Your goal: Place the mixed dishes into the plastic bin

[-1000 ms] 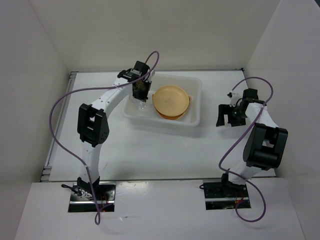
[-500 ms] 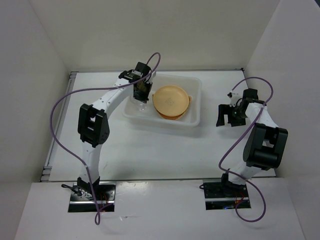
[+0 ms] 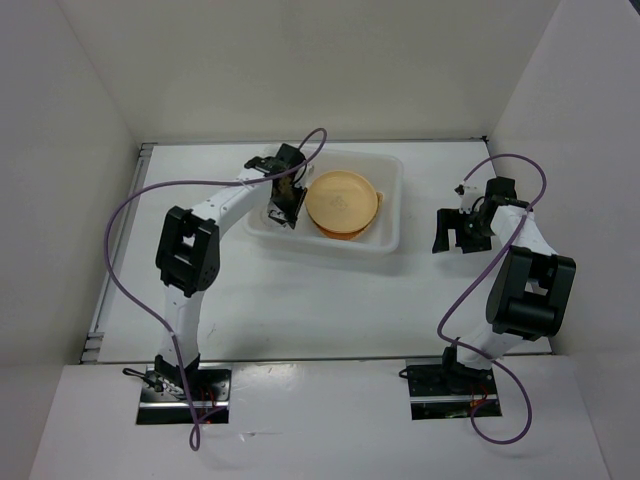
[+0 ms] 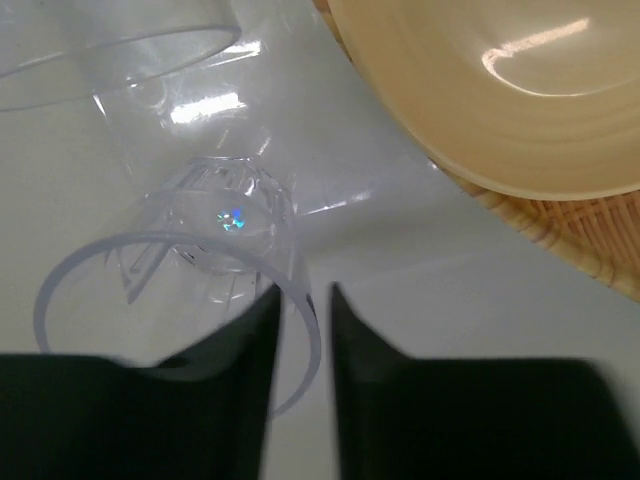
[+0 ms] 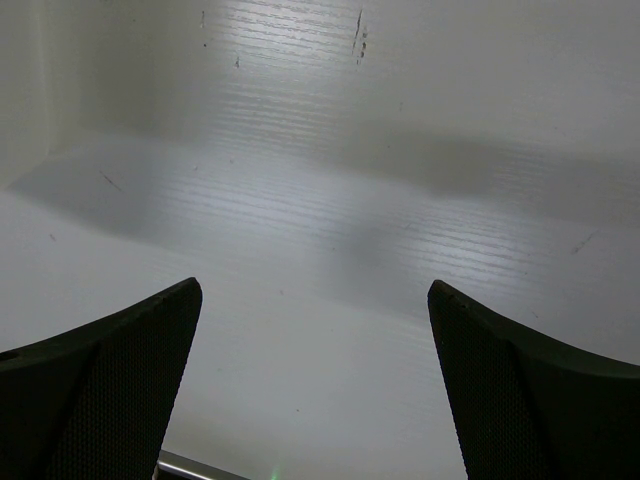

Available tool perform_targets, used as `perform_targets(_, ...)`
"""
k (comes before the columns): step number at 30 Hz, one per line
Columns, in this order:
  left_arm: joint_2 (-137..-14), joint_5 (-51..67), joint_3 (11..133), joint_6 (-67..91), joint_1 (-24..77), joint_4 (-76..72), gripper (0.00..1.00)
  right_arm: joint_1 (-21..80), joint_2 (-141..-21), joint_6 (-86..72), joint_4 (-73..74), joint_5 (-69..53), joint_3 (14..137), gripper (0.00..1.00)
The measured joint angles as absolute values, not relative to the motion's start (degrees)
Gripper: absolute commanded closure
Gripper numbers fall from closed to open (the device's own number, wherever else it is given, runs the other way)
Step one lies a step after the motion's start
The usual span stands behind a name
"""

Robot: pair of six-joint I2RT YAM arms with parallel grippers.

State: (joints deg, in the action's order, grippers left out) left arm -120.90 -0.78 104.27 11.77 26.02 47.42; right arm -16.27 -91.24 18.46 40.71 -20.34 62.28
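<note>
In the left wrist view, the near rim of the lying cup (image 4: 200,250) was hidden behind the left gripper (image 4: 305,295), whose blurred fingers ran off the bottom edge; whether they pinched the cup wall could not be determined. The second cup (image 4: 110,50) was cut off by the top edge, the bowl (image 4: 500,90) by the top and right edges, and the woven plate (image 4: 590,230) showed only a sliver under the bowl. In the top view, neither cup could be made out beneath the left gripper. The fingers of the right gripper (image 5: 312,290) ran off the bottom edge of its own view.
</note>
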Motion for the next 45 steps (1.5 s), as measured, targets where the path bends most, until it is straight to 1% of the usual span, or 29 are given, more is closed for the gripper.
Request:
perform_targets(3, -120.9, -0.8, 103.6, 12.3, 26.0, 47.5, 0.2, -16.1, -91.2, 18.7, 40.8, -20.3, 62.6, 0.02)
perform_targets(4, -120.9, -1.0, 103.4, 12.2, 26.0, 47.6, 0.0, -15.9, -91.2, 19.0, 41.0, -20.3, 63.0, 0.02)
perform_targets(7, -120.9, -2.3, 103.3, 12.6, 26.0, 47.9, 0.0, -14.4, -91.3, 20.8, 43.1, -21.1, 67.6, 0.02)
perform_targets(13, -117.9, -6.8, 107.2, 14.6, 26.0, 48.7, 0.0, -8.0, -91.7, 24.2, 44.1, -26.2, 86.6, 0.02)
perform_targets(15, -114.7, -8.3, 109.0, 16.0, 25.9, 47.7, 0.0, -4.7, -92.2, 25.4, 43.0, -27.6, 90.9, 0.02)
perform_targets(19, -103.7, -9.6, 109.3, 20.0, 24.2, 42.3, 0.0, 5.1, -95.5, 28.4, 41.2, -26.9, 93.6, 0.02)
perform_targets(22, -94.0, -9.1, 106.1, 23.1, 20.6, 37.8, 0.0, 13.0, -102.2, 30.1, 40.5, -25.8, 95.9, 0.02)
perform_targets(25, -86.7, -9.9, 100.6, 25.9, 17.0, 36.7, 0.0, 19.4, -112.1, 31.0, 40.8, -25.2, 102.1, 0.02)
perform_targets(29, -80.2, -11.0, 88.2, 29.5, 16.6, 37.3, 0.0, 24.6, -121.8, 31.2, 39.4, -23.8, 110.2, 0.02)
perform_targets(32, -76.3, -11.2, 78.4, 32.8, 16.6, 39.6, 0.0, 27.2, -124.5, 31.2, 36.8, -22.1, 111.8, 0.02)
perform_targets(35, -73.1, -11.4, 73.3, 36.3, 15.4, 42.3, 0.0, 28.8, -125.0, 31.3, 34.4, -21.9, 112.2, 0.02)
perform_targets(41, -68.8, -12.0, 72.7, 40.6, 13.6, 44.4, 0.0, 29.2, -125.2, 30.2, 26.6, -21.9, 112.3, 0.02)
perform_targets(45, -68.9, -12.0, 73.2, 40.6, 13.0, 45.5, 0.0, 29.3, -125.5, 29.0, 21.8, -21.9, 112.3, 0.02)
